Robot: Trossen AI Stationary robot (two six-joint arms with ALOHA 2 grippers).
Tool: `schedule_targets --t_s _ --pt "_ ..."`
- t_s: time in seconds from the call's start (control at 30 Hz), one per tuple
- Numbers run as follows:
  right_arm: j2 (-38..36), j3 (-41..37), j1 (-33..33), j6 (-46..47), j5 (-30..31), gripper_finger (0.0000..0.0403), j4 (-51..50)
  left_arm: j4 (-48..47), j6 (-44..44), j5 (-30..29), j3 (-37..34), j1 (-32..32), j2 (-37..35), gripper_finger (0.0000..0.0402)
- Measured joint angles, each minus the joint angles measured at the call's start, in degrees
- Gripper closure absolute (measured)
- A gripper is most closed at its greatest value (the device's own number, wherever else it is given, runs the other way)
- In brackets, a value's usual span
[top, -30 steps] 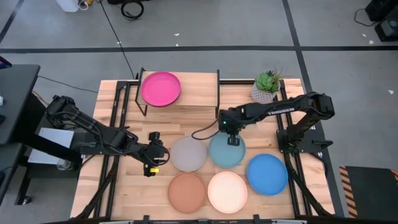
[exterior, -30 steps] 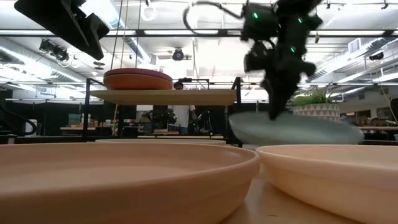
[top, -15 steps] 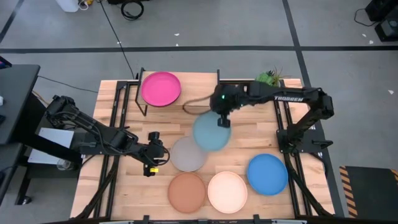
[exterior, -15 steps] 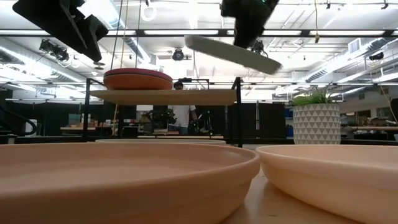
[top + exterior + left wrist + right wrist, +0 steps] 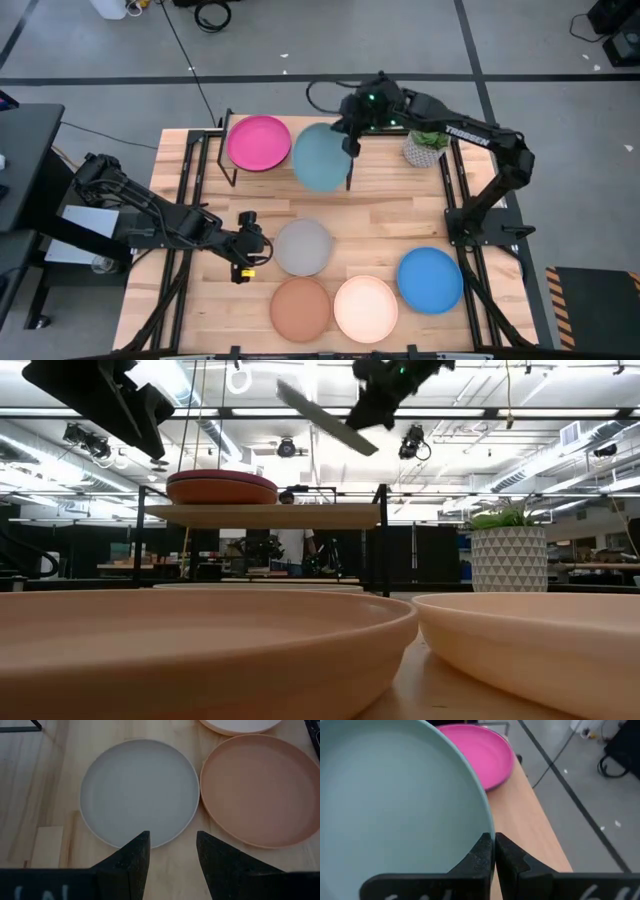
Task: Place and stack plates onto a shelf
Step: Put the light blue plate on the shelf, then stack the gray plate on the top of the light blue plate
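My right gripper [image 5: 350,143] is shut on the pale blue plate [image 5: 320,157]. It holds the plate in the air over the right half of the shelf [image 5: 335,178]. A magenta plate [image 5: 259,142] rests on the shelf's left half, and the low view shows it lying on an orange plate [image 5: 222,492]. My left gripper [image 5: 258,252] waits open at the table's left, just short of the grey plate [image 5: 303,247]. In the left wrist view its fingers stand before the near rim of that grey plate [image 5: 140,790]. My right gripper pinches the pale blue plate's rim [image 5: 487,827] between its two fingers [image 5: 482,851]. The rest of the plate reaches away from the fingers toward the magenta plate [image 5: 492,755]. The pale blue plate [image 5: 325,417] is lifted clear and tilted, high above the shelf plank [image 5: 265,515].
Flat on the table lie the grey plate, a terracotta plate [image 5: 300,308], a cream plate [image 5: 365,308] and a bright blue plate [image 5: 430,280]. A potted plant [image 5: 428,143] stands right of the shelf at the far edge. Bare wood lies between the shelf and the plates.
My right gripper has lifted the pale blue plate off the table from beside the grey plate. It has carried the plate up and toward the far edge, to above the shelf's right half. The plate has tipped from level to tilted on the way.
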Motion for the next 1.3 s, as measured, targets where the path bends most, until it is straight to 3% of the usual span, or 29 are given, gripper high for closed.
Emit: schedule_targets --t_s 0.6,0.87,1.3 --pt "13.8 8.0 -9.1 -4.1 -4.5 0.0385 -0.1 -0.1 1.0 0.0 0.0 0.0 0.0 0.0233" --pt "14.8 8.0 -11.4 -4.2 -4.3 0.0379 -2.0 0.0 -0.2 0.0 0.0 0.0 0.0 0.0233" --pt "14.8 8.0 -11.5 -4.2 -4.1 0.0323 -2.4 0.1 -0.6 0.0 0.0 0.0 0.0 0.0233"
